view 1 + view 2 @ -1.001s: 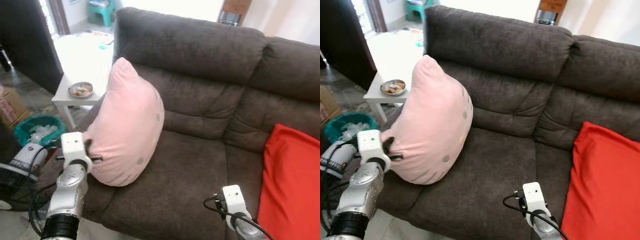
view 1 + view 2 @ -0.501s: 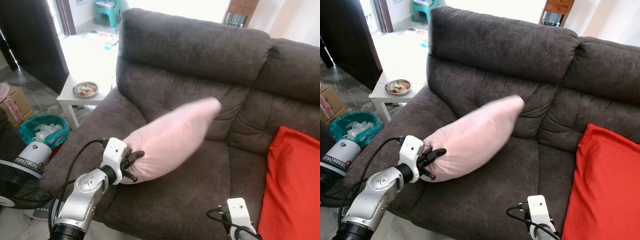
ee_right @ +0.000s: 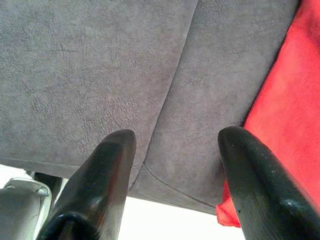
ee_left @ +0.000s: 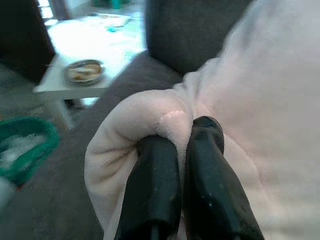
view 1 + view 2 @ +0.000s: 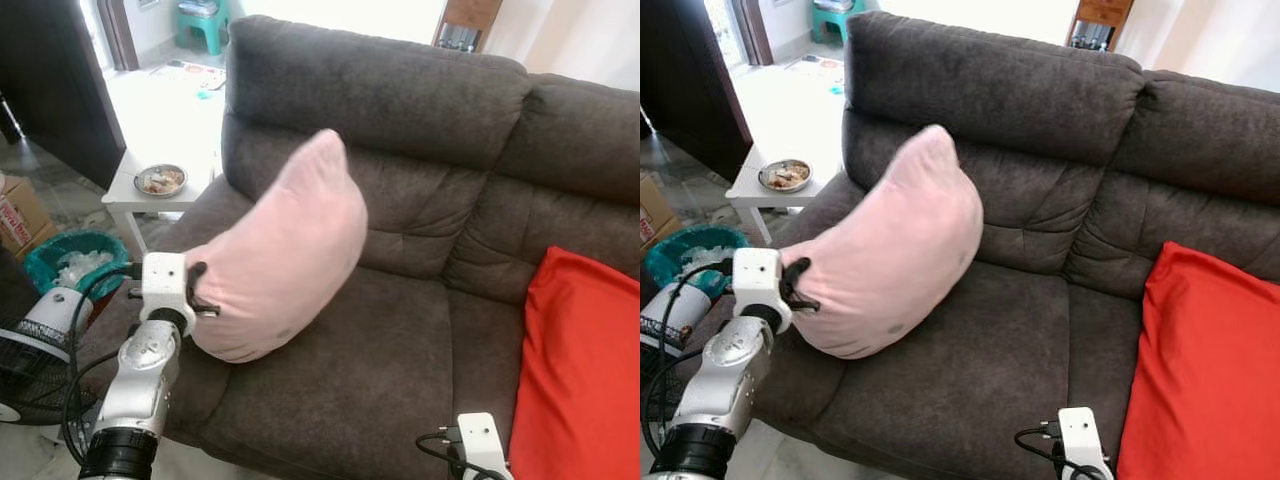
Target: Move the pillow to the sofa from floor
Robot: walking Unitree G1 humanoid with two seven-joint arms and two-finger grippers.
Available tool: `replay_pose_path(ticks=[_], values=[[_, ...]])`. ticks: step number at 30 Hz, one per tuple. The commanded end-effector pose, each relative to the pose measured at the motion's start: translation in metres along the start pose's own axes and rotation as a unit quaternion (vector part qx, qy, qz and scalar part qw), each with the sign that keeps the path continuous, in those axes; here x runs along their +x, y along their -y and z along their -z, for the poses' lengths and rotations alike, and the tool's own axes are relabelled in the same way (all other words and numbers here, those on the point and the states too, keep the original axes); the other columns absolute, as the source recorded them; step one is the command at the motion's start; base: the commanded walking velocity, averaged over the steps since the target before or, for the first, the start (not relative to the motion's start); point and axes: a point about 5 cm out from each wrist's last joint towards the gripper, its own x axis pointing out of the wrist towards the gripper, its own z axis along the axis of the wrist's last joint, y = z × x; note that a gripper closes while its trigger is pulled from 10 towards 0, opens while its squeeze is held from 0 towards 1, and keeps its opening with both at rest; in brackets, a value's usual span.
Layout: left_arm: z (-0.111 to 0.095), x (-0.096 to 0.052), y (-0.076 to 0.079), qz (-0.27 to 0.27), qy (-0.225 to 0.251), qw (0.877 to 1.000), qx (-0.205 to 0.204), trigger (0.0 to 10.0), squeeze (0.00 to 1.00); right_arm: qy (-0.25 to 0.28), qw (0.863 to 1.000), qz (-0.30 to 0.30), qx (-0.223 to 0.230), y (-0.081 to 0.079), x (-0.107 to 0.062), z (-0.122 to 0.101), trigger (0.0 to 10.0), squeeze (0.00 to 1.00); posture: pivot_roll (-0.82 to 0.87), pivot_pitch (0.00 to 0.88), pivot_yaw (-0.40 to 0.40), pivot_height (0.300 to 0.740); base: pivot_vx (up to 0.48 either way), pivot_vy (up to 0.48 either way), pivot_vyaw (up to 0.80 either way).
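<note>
The left hand (image 4: 172, 150) is pinching the pink pillow (image 5: 280, 255) by one corner over the sofa (image 5: 400, 380); it risks slipping toward seven o'clock, off the seat.

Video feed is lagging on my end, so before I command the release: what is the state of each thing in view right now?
Pink pillow: gripped by one corner, tilted up over the sofa's left seat.
Left hand: shut on the pillow's corner.
Right hand: open, holding nothing, over the seat's front edge.
Sofa: red cushion on its right seat.
Red cushion: lying untouched.
Metal bowl: on the white side table, something in it.
</note>
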Motion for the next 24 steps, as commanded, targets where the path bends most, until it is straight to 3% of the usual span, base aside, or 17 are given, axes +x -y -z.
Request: replay_pose_path(ticks=[1,4,9,14,16,18,24], values=[[-0.001,0.001,0.01,0.037,0.0,0.999,0.018,10.0,0.0,-0.004,1.0,0.006,0.005,0.001,-0.001,0.005,10.0,0.0,0.18,0.026,-0.13,0.74,0.0,0.0,0.0],[0.004,-0.003,0.025,0.09,-0.004,0.996,0.023,10.0,0.0,-0.005,1.0,0.008,0.008,0.001,-0.001,0.006,10.0,0.0,0.18,0.021,-0.128,0.74,0.0,0.0,0.0],[0.005,-0.002,0.028,0.098,-0.001,0.994,0.037,10.0,0.0,-0.006,1.0,0.006,0.008,0.001,-0.002,0.007,10.0,0.0,0.18,0.015,-0.128,0.74,0.0,0.0,0.0],[-0.012,0.007,0.007,0.01,0.041,0.998,0.036,10.0,0.0,-0.014,1.0,0.005,0.009,0.001,-0.003,0.011,10.0,0.0,0.18,0.007,-0.126,0.74,0.0,0.0,0.0],[-0.015,0.008,0.004,-0.002,0.048,0.998,0.037,10.0,0.0,-0.015,1.0,0.004,0.007,0.001,-0.003,0.011,10.0,0.0,0.18,0.004,-0.127,0.74,0.0,0.0,0.0],[-0.029,0.014,-0.005,-0.042,0.076,0.996,0.03,10.0,0.0,-0.02,1.0,0.002,0.005,0.001,-0.003,0.014,10.0,0.0,0.18,0.003,-0.129,0.74,0.0,0.0,0.0],[-0.044,0.024,-0.001,-0.044,0.099,0.994,0.031,10.0,0.0,-0.025,1.0,0.001,0.008,0.001,-0.004,0.016,10.0,0.0,0.18,0.007,-0.129,0.74,0.0,0.0,0.0]])
